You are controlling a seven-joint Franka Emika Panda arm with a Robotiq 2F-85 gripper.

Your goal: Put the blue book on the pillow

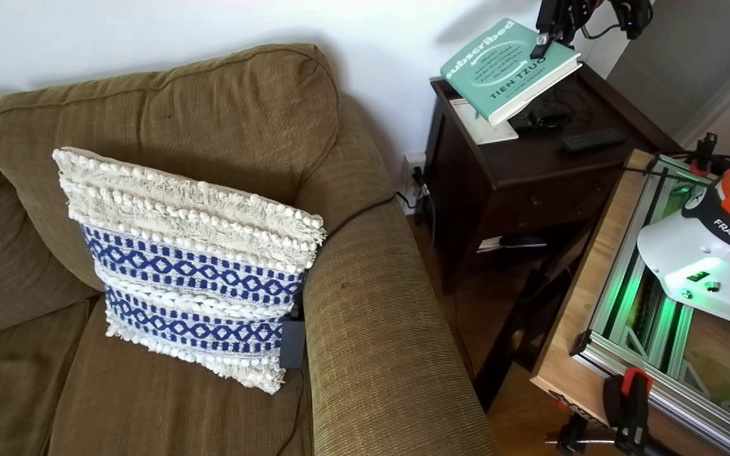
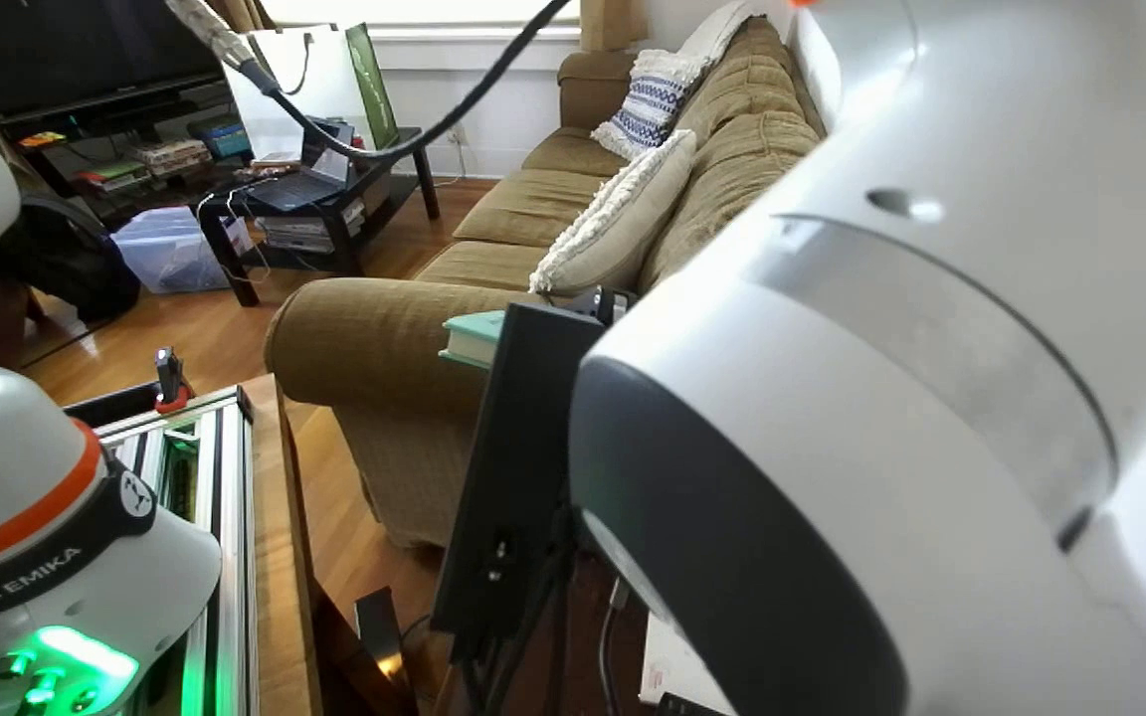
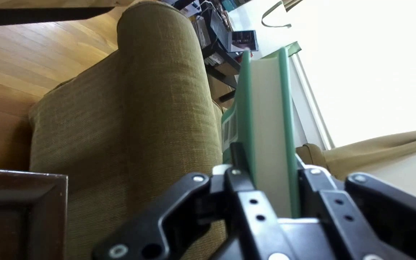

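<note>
Jointed black gripper [image 3: 268, 162] pinches the teal book [image 1: 504, 76], edges jutting free; open air separates it from the fringed pillow [image 1: 191, 269].

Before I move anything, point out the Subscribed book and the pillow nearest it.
Subscribed book [image 1: 508, 69], in an exterior view: front cover.
Nearest pillow [image 1: 191, 270], in an exterior view: upper blue-patterned band.

Open air above the sofa arm [image 1: 377, 329], from the blue book [image 1: 504, 73] clasped in the gripper [image 3: 268, 159] across to the broad, exposed face of the pillow [image 1: 187, 269]. In the way lower down: the sofa arm's rounded bulk, crossed by a black cord [image 1: 365, 212]. Between pillow and sofa arm, a dark box [image 1: 293, 344]; beneath the book, the side table [image 1: 511, 164], a narrow gap away from the sofa.
</note>
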